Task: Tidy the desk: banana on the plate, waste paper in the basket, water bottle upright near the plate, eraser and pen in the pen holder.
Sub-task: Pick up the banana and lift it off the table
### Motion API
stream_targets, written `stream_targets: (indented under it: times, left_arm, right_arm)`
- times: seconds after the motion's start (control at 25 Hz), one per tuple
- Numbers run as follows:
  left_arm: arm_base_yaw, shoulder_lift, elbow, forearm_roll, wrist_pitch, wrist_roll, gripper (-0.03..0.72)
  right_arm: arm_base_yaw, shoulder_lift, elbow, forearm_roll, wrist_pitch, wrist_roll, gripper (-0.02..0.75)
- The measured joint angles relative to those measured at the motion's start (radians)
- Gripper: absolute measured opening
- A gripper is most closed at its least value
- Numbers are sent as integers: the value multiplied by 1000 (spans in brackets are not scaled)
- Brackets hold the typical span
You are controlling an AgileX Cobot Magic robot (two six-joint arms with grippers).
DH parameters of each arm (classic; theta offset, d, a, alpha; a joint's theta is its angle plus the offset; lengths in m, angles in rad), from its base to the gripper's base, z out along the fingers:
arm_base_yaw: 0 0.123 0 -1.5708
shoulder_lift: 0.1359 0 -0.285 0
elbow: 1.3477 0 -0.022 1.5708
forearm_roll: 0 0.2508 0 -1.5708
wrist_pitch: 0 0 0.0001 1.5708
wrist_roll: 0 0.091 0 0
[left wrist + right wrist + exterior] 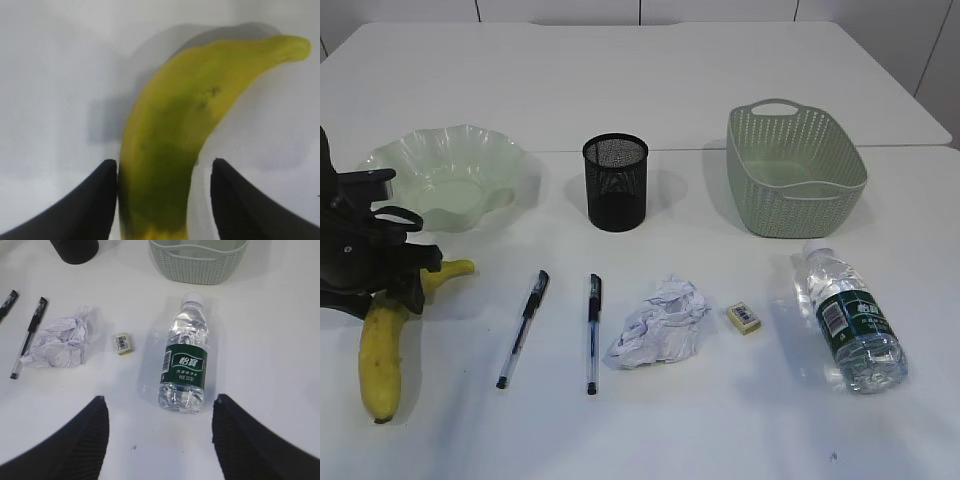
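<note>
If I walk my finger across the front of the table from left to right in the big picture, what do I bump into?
banana → first pen → second pen → crumpled paper → eraser → water bottle, lying on its side.

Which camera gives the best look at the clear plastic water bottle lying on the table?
The right wrist view: the clear plastic water bottle shows whole, white cap to base, label readable. The exterior view shows it smaller, lying at the right. The left wrist view misses it.
</note>
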State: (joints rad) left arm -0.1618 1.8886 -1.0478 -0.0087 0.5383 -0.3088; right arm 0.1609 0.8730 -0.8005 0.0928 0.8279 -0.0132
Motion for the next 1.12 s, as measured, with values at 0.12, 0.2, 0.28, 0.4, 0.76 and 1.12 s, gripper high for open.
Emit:
stream_targets:
  times: [0.12,0.2,0.28,0.4,0.76,1.12]
  left_arm:
    - [0,0,0,0,-8,0,416]
    - [0,0,0,9,-12,0,416]
    - [0,4,0,9,-17,0,416]
    - [0,19,-2,22,-18,0,416]
    - [0,19,-2,34,-16,-2,302]
    - [0,17,-4,36,35,-2,262]
  right_arm:
    - [0,0,0,1,1,0,485]
    - [0,0,-1,1,1,0,485]
    - [0,0,-4,1,1,0,485]
    - [0,0,-4,1,1,0,485]
    - [0,0,-4,1,1,0,485]
    - [0,0,-4,1,1,0,485]
